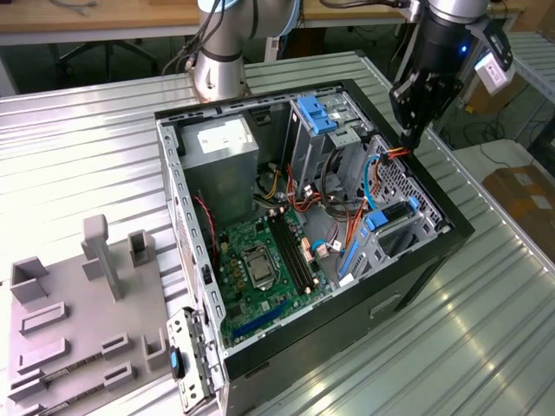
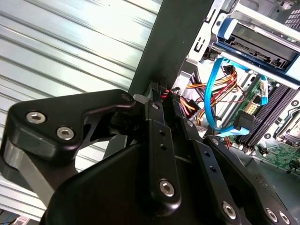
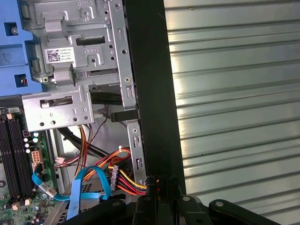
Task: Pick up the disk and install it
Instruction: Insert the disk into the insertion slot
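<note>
While at rim of computer case [image 1: 347, 325], end effector [image 1: 408, 143] (disk [image 2: 260, 40] inside).

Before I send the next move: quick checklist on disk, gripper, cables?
1. Disk in the drive cage: ok. The disk appears to sit inside the drive cage, blue rail along its edge.
2. Disk fully seated: cannot tell.
3. Gripper apart from the disk: ok. The gripper is at the case wall, off to one side of the disk.
4. Cables away from the gripper: not ok. The red and orange cables run right up to its tip.
5. Blue cable plugged in: cannot tell. It loops beside the disk.
</note>
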`<action>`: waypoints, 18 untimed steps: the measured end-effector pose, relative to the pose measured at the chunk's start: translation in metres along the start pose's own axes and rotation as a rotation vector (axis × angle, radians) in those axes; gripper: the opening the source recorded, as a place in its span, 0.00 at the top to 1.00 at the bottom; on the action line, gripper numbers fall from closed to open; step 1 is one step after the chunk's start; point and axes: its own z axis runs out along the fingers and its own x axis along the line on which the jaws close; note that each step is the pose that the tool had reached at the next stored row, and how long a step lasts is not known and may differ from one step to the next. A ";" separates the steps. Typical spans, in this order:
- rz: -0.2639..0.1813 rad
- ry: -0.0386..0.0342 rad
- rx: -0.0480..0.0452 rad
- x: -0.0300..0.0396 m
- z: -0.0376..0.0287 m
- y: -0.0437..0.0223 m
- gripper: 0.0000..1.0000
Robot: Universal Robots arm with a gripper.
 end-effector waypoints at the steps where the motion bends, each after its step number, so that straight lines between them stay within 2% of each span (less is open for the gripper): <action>1: 0.000 0.0001 -0.0005 0.0001 0.0005 0.0001 0.76; 6: 0.000 0.0002 -0.0013 -0.0015 0.0017 0.0004 0.76; 7: 0.000 0.0001 -0.0012 -0.0018 0.0017 0.0004 0.78; 8: 0.000 0.0002 -0.0012 -0.0020 0.0018 0.0005 0.84; 13: 0.000 0.0002 -0.0012 -0.0021 0.0019 0.0005 0.84; 14: 0.000 0.0002 -0.0013 -0.0022 0.0013 0.0004 0.84; 15: 0.000 0.0002 -0.0013 -0.0028 -0.0029 0.0001 0.84; 18: 0.000 0.0002 -0.0013 -0.0030 -0.0051 -0.0001 0.84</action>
